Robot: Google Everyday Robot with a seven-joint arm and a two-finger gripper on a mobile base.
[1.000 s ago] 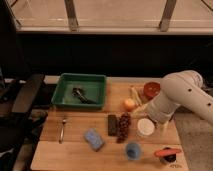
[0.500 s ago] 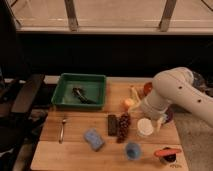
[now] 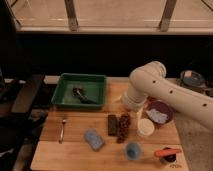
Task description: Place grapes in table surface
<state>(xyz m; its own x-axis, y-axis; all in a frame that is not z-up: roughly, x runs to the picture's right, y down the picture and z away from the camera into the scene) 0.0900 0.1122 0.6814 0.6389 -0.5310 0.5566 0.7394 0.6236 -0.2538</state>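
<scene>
Tan wooden planks formed the bench (image 3: 75, 155), and in the single camera view the grapes (image 3: 123, 128) lay on it as a dark reddish-purple bunch. They sat lengthwise just beside a flat black bar (image 3: 112, 125) on their left. A small white cup (image 3: 145, 128) stood near their right side.

The white arm reached in from the right and bent down toward the middle of the bench. Its gripper (image 3: 129, 104) hung at the low end of the arm, just behind the grapes and apart from them. The fingers stood released, grasping nothing, and no berry showed between them.

A green tray (image 3: 64, 98) sat at the back left with a dark utensil inside. In front of it lay a fork (image 3: 62, 131) and a blue sponge (image 3: 93, 139). A blue cup (image 3: 132, 150) stood near the front edge. A purple bowl (image 3: 159, 113) with something pale in it sat to the right, under the arm.

Judged from this layout, the grapes had yet to be picked up. The bunch rested fully on bare wood, not in the tray and not in any bowl. What seemed next was for the arm to lower to the grapes and grasp them.
</scene>
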